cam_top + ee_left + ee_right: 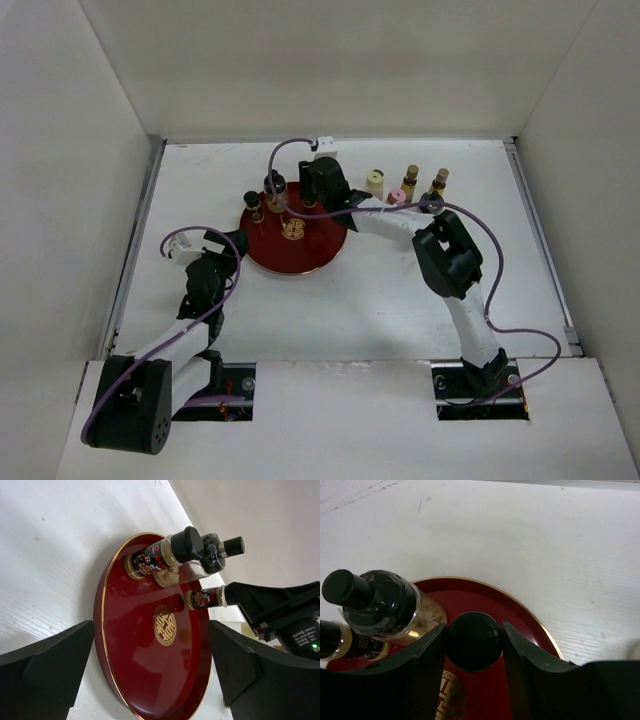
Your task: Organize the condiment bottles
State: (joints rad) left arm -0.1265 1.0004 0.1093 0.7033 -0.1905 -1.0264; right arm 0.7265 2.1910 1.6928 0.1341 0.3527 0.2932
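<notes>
Five small bottles (410, 178) stand on the table (350, 320) right of the round red tray (300, 255); one more is in the right claw (474, 632).
We see that claw clamped on a black-capped bottle (204, 599) at the tray's back part, beside other dark-capped bottles (185, 544). The left claw (230, 243) gapes wide near the tray's left rim, holding nothing. The labels (145, 562) show red and white writing too small for us to read.

Far rim of red tray (312, 256): bottle cluster (270, 196), right hand (474, 641) with black-capped bottle (202, 598) beside; near half free.
</notes>
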